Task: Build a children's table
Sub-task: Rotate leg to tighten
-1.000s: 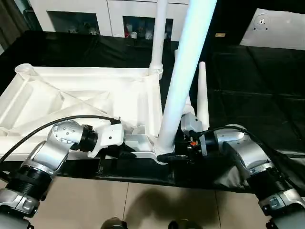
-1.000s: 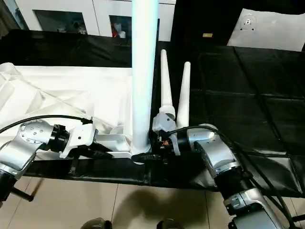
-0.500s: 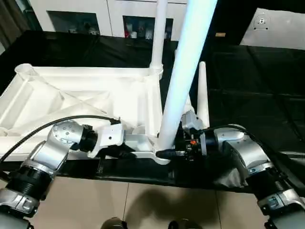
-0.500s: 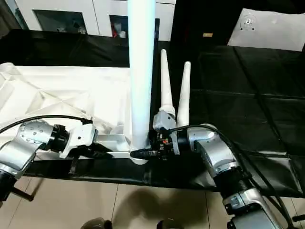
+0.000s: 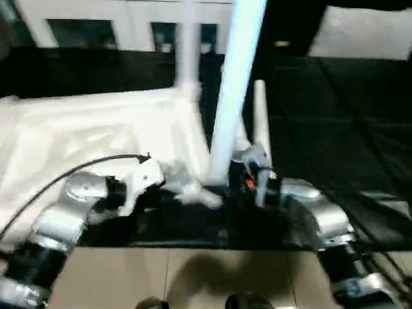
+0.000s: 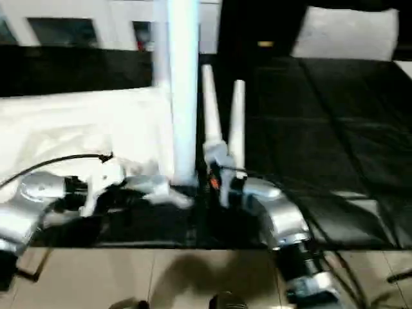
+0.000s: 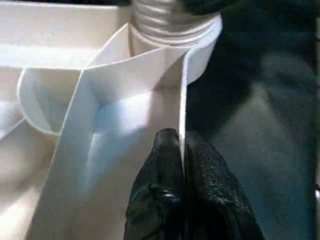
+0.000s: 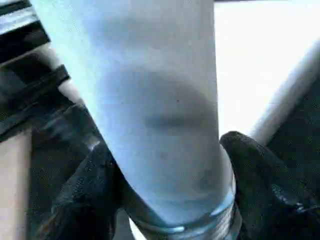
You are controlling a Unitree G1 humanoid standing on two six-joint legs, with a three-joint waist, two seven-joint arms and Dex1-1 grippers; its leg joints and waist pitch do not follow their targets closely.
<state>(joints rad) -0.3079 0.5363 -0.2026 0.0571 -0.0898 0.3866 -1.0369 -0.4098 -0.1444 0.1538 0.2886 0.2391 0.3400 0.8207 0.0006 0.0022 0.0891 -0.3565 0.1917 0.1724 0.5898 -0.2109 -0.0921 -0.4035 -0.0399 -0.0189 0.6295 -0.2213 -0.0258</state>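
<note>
1. The table top (image 5: 96, 129) lies upside down on the black-covered bench (image 5: 335, 116), ribbed underside up, and the action is all at its near right corner

2. One leg (image 5: 235, 84) stands upright in that near corner socket; its long axis runs straight up out of the top, tilting slightly in the head views

3. The right gripper (image 8: 170, 200) sits at the base of this leg: in the right wrist view its two black fingers (image 8: 255, 170) bracket the round shaft from either side, just above the threaded collar, spread to the leg's width and looking to be closed on it

4. So the leg rises directly between the fingers; my read is that any turn has to go around that vertical axis to drive the thread home

5. The left gripper (image 7: 182, 195) is on the other side of the corner, fingers pinched narrow on a thin upright rib of the top, just beside the socket, apparently to turn the top

6. A second leg (image 5: 187, 45) stands at the far right corner; two loose legs (image 6: 222, 109) lie on the bench just right of the top
</note>
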